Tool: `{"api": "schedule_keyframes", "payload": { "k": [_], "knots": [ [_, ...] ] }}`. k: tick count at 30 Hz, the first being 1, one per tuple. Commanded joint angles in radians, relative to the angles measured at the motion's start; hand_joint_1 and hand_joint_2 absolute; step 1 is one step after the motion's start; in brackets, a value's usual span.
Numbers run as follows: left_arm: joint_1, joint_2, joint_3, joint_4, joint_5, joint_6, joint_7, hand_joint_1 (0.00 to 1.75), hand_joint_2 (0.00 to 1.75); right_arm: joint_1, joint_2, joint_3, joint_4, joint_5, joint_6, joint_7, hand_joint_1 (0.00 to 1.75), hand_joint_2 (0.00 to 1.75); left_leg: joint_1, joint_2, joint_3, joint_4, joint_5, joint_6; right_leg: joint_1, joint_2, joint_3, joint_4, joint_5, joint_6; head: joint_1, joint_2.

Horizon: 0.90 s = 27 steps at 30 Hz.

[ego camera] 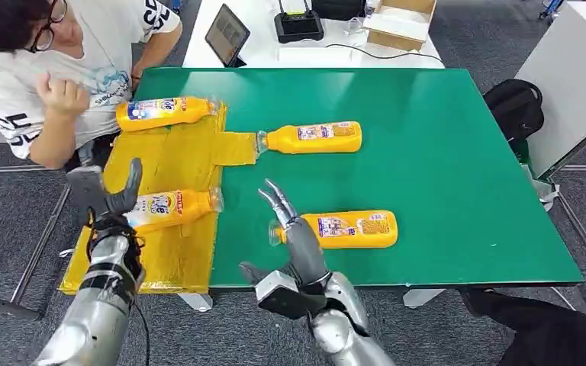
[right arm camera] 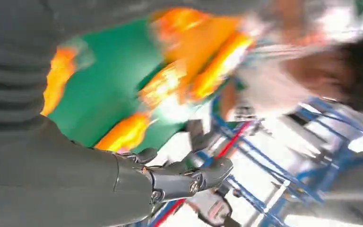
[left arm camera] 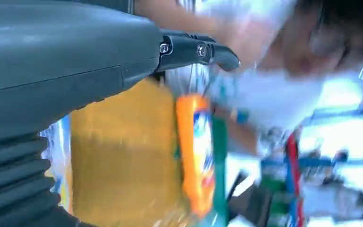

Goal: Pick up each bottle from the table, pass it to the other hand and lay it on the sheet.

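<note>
head view: green bench (ego camera: 442,152) carrying a yellow sheet (ego camera: 172,164) at its left side. four orange bottles lie on their sides: the far bottle (ego camera: 160,112) on the sheet's far part; the near-left bottle (ego camera: 169,208) on the sheet's near part; the middle bottle (ego camera: 313,138) on the green surface, its cap end at the sheet's edge; the near-right bottle (ego camera: 347,229) on bare green. left hand (ego camera: 111,194), fingers spread and holding nothing, stands at the base end of the near-left bottle. right hand (ego camera: 290,229), fingers extended and apart, empty, stands at the cap end of the near-right bottle. a person (ego camera: 53,69) sits beyond the left corner.

left wrist view: blurred; sheet and one orange bottle beyond the hand's cover.

right wrist view: blurred; orange bottles on green, fingers (right arm camera: 203,172) extended, holding nothing.
</note>
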Motion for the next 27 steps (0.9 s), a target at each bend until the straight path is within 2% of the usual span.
{"api": "schedule_keyframes", "payload": {
  "k": [1,3,4,9,11,12,13,14,15,18,20,24,27],
  "knots": [
    [0.227,-0.032,-0.154,-0.353,0.090,-0.007,0.004,0.00,1.75,-0.095,-0.206,-0.108,0.042,0.151,0.068,0.175,0.00,1.75,-0.001,0.000,0.001,0.000,0.000,0.002,0.000,-0.001,0.002,-0.001,0.000,-0.001,0.000,0.000],
    [0.248,-0.034,-0.161,-0.362,0.100,-0.019,0.004,0.00,1.75,-0.092,-0.228,-0.135,0.029,0.153,0.076,0.179,0.00,1.75,-0.001,0.000,0.002,0.000,-0.001,0.002,0.000,-0.001,0.003,-0.002,0.000,-0.002,0.000,0.000],
    [0.261,-0.039,-0.162,-0.358,0.107,-0.026,0.004,0.00,1.75,-0.097,-0.246,-0.149,0.035,0.176,0.108,0.223,0.00,1.75,-0.001,-0.001,0.003,-0.001,-0.001,0.003,-0.001,-0.002,0.005,-0.002,-0.001,-0.002,0.000,0.000],
    [0.268,-0.035,-0.170,-0.347,0.104,-0.036,0.004,0.00,1.75,-0.096,-0.254,-0.164,0.039,0.185,0.124,0.248,0.00,1.75,-0.001,0.000,0.002,0.000,-0.001,0.002,-0.001,-0.001,0.003,-0.001,-0.001,-0.002,-0.001,0.000],
    [0.277,-0.041,-0.172,-0.327,0.091,-0.051,0.004,0.00,1.75,-0.107,-0.293,-0.181,0.070,0.181,0.213,0.306,0.00,1.75,0.000,0.001,0.003,0.001,-0.002,0.002,0.001,-0.001,0.004,-0.001,-0.001,-0.003,0.000,0.000],
    [0.282,-0.043,-0.173,-0.332,0.090,-0.050,0.004,0.00,1.75,-0.109,-0.300,-0.188,0.079,0.176,0.220,0.301,0.00,1.75,0.000,0.000,0.005,0.000,-0.002,0.002,0.001,-0.001,0.006,-0.001,-0.002,-0.004,0.000,0.000],
    [0.281,-0.040,-0.182,-0.313,0.071,-0.055,0.004,0.00,1.75,-0.126,-0.317,-0.183,0.125,0.163,0.289,0.321,0.00,1.75,-0.001,-0.001,0.003,0.000,-0.001,0.002,0.000,-0.002,0.004,-0.002,-0.001,-0.002,0.000,0.000],
    [0.281,-0.042,-0.183,-0.313,0.070,-0.054,0.004,0.00,1.75,-0.129,-0.317,-0.186,0.137,0.159,0.292,0.317,0.00,1.75,0.000,0.000,0.004,0.000,-0.001,0.002,0.000,-0.001,0.004,-0.002,-0.001,-0.002,0.000,0.000],
    [0.273,-0.045,-0.188,-0.287,0.067,-0.062,0.004,0.00,1.75,-0.156,-0.324,-0.177,0.212,0.154,0.325,0.310,0.00,1.75,-0.001,-0.001,0.002,-0.001,0.000,0.002,0.000,-0.001,0.003,-0.002,0.000,-0.001,0.000,0.000],
    [0.264,-0.047,-0.195,-0.266,0.057,-0.059,0.004,0.00,1.75,-0.180,-0.310,-0.170,0.272,0.159,0.319,0.297,0.00,1.75,0.000,0.001,0.005,-0.001,-0.001,0.003,0.000,0.000,0.006,-0.003,0.000,-0.003,0.000,0.000],
    [0.264,-0.046,-0.196,-0.266,0.058,-0.059,0.004,0.00,1.75,-0.184,-0.306,-0.167,0.278,0.159,0.317,0.296,0.00,1.75,-0.001,0.000,0.001,0.000,0.000,0.002,0.000,-0.001,0.003,-0.002,0.000,-0.001,0.000,0.000],
    [0.257,-0.045,-0.195,-0.246,0.056,-0.070,0.004,0.00,1.75,-0.190,-0.310,-0.155,0.284,0.155,0.336,0.308,0.00,1.75,-0.001,0.001,0.004,-0.001,-0.001,0.002,0.000,0.000,0.004,-0.002,0.000,-0.003,0.000,0.000],
    [0.239,-0.048,-0.205,-0.198,0.045,-0.082,0.004,0.00,1.75,-0.255,-0.302,-0.128,0.406,0.144,0.371,0.306,0.00,1.75,0.000,0.001,0.002,-0.001,-0.001,0.001,0.000,0.000,0.003,-0.001,0.000,-0.002,0.000,0.000]
  ]
}}
